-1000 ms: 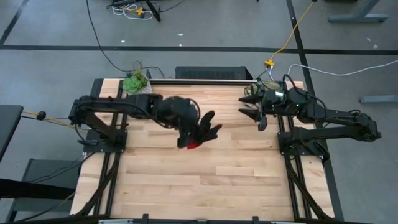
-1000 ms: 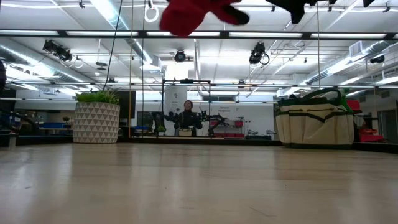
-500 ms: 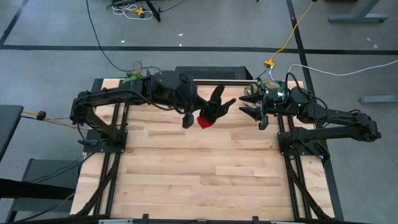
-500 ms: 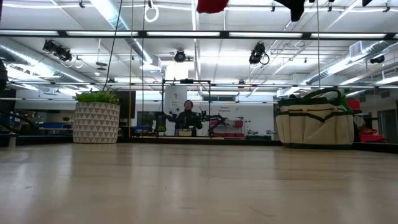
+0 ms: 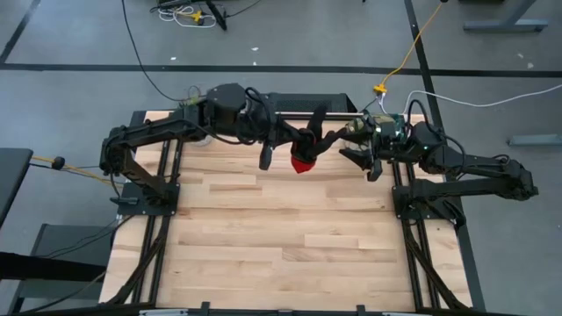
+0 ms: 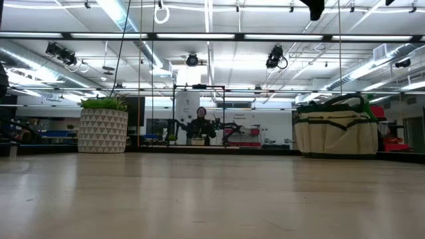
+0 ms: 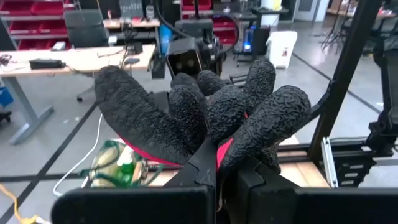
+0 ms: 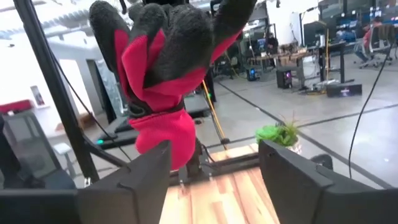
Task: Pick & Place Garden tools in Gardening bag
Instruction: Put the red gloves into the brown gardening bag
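Note:
My left gripper (image 5: 294,145) is shut on the black glove with a red cuff (image 5: 309,147), high above the table's far edge. The glove also fills the left wrist view (image 7: 205,112) and shows in the right wrist view (image 8: 163,68). The beige gardening bag with green trim (image 6: 335,131) stands on the table at the far right, below and beyond the glove (image 7: 117,165). My right arm mostly hides it in the high view. My right gripper (image 5: 356,145) is open and empty, just right of the glove. The other garden tools do not show. My left gripper pinches the glove's palm part (image 7: 219,149) between its two fingers, coming level from the table's left. The glove's black fingers (image 8: 177,25) stick up and out beyond the gripper and the red cuff (image 8: 163,137) hangs below. The glove is lifted clear of the table.
A leafy plant in a white patterned pot (image 6: 103,126) stands at the table's far left corner and also shows in the right wrist view (image 8: 280,134). The wooden table top (image 5: 281,237) lies bare in front of both arms. A person sits beyond the table (image 6: 199,126).
My left gripper has carried the glove up and toward the table's far right, close to my right gripper and the bag. The glove has risen out of the top of the low view and has turned, its fingers now toward the far right.

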